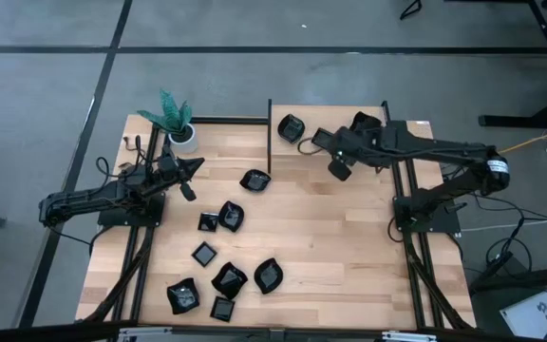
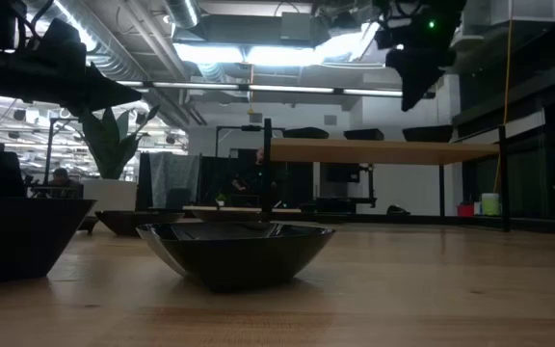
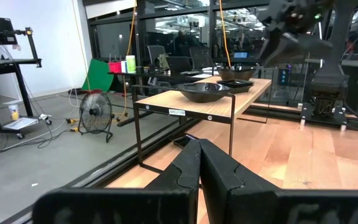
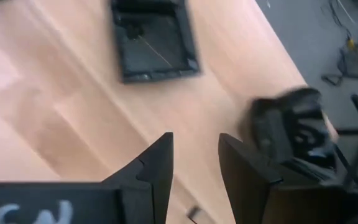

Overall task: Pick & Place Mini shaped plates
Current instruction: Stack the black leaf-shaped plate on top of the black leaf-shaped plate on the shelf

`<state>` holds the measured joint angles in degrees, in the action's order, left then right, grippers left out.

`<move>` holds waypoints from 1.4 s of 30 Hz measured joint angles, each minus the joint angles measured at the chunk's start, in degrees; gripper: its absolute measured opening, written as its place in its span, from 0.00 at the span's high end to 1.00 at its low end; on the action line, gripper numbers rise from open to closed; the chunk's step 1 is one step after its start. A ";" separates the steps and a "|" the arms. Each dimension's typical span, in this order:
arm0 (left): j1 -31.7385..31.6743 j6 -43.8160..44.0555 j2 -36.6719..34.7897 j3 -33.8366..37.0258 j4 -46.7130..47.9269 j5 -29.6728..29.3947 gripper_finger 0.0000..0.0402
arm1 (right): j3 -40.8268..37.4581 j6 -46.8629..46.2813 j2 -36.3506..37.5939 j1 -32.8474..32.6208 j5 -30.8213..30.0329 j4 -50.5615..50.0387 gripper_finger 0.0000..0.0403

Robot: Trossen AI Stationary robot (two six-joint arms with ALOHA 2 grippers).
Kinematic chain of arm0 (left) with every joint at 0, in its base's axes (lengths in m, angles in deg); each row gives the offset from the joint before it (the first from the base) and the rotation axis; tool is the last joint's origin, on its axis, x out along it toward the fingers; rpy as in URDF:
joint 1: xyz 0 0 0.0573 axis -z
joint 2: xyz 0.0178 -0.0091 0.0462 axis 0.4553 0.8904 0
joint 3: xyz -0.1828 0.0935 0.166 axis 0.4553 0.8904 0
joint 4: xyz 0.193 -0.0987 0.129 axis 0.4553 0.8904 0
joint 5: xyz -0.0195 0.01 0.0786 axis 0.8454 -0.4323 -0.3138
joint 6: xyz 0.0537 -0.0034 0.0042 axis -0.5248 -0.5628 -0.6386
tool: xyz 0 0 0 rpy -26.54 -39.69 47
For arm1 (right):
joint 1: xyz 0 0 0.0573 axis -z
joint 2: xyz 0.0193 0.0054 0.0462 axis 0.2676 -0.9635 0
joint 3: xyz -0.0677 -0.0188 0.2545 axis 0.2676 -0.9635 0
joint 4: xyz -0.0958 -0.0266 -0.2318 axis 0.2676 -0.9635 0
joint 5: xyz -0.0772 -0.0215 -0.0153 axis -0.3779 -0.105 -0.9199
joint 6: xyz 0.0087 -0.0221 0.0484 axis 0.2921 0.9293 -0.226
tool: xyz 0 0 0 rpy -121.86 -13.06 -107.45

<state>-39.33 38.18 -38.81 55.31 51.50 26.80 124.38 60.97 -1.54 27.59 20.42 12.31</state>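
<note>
Plates [image 1: 224, 258]: black, scattered across the wooden table [image 1: 349, 247], most toward its near left; three more rest on the raised shelf [image 1: 326, 128]. Right gripper [image 1: 335, 163] hangs over the shelf edge, fingers apart, empty. Left gripper [image 1: 190, 180] closed, empty, beside the potted plant [image 1: 174, 119].
</note>
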 joint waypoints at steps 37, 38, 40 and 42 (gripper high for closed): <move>0.00 0.01 0.00 -0.01 0.01 0.00 0.99 | -27.71 14.08 -0.03 -22.90 0.04 56.59 0.68; -0.02 0.01 -0.01 -0.01 0.01 0.00 0.99 | -27.76 14.12 -0.15 -22.90 0.04 56.66 0.68; -0.01 0.01 -0.01 0.00 0.01 0.00 0.99 | -27.74 14.14 -0.65 -22.90 -0.04 57.08 0.68; -0.01 0.01 -0.01 0.00 0.01 -0.01 0.99 | -27.74 14.14 -1.44 -22.90 0.07 57.37 0.68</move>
<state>-39.34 38.18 -38.82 55.32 51.51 26.79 96.65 75.11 -2.98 4.69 20.49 69.68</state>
